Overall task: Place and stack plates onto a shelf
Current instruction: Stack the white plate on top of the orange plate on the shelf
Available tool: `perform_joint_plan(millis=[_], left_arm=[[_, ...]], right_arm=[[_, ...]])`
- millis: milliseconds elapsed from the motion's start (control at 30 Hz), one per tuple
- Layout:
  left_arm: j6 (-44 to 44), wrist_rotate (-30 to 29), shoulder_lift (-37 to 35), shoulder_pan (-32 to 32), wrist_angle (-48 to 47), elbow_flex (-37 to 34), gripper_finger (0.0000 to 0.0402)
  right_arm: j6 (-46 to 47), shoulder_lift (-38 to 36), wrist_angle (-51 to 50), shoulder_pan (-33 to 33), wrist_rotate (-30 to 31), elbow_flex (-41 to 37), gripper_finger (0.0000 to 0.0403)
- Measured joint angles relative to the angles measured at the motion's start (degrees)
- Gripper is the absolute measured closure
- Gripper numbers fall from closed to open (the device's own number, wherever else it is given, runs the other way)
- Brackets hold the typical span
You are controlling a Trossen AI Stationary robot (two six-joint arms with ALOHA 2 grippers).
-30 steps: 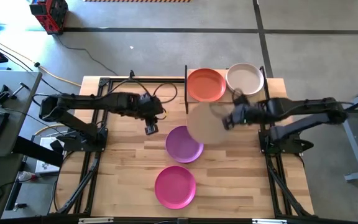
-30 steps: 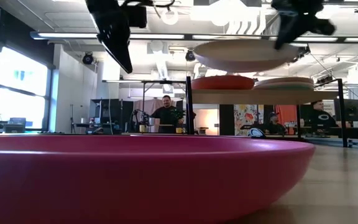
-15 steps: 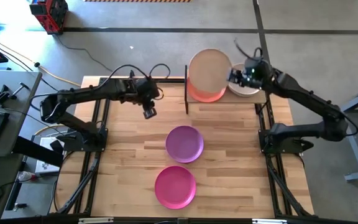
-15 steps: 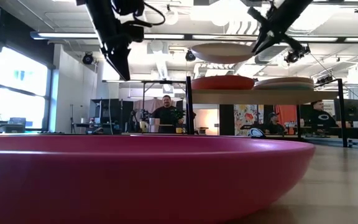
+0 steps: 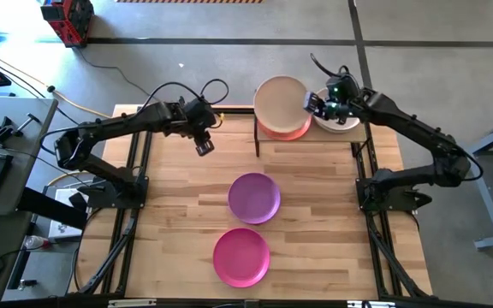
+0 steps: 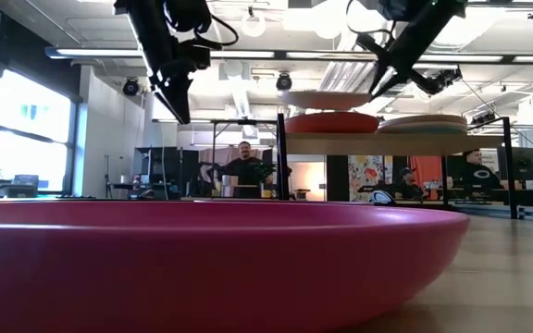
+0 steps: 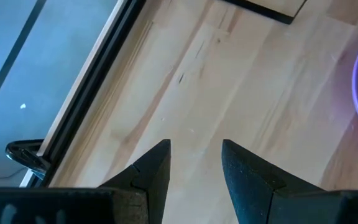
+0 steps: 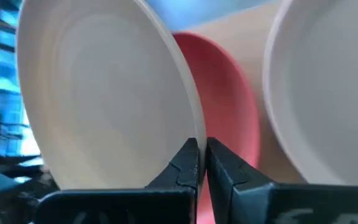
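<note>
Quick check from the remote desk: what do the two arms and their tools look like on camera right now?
Both arms are dark, nearly black, built of slim jointed segments on black frame bases. Loose black cables loop above each wrist. The left tool ends in two dark wedge-shaped fingers tapering to blunt tips. The right tool has the same dark tapered fingers, and a small green light glows near its wrist.

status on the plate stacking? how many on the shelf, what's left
Done: the orange plate and an off-white plate sit side by side on the shelf.
In hand: the right gripper pinches the rim of the beige plate, hovering just above the orange one, not released yet.
Left: the purple plate and magenta plate lie on the table. The left gripper is open and empty over bare wood.
</note>
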Motion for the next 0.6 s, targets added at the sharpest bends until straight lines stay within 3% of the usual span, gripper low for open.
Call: perform_joint_plan(millis=[167, 600], left_arm=[[0.0, 0.0, 0.0, 0.5, 0.0, 0.0, 0.0268], [0.0, 0.0, 0.0, 0.5, 0.2, 0.0, 0.0268]], right_arm=[[-1.2, 0.0, -6.4, 0.0, 2.2, 0.6, 0.0403], [-1.4, 0.1, -6.2, 0.1, 4.1, 0.6, 0.0403]])
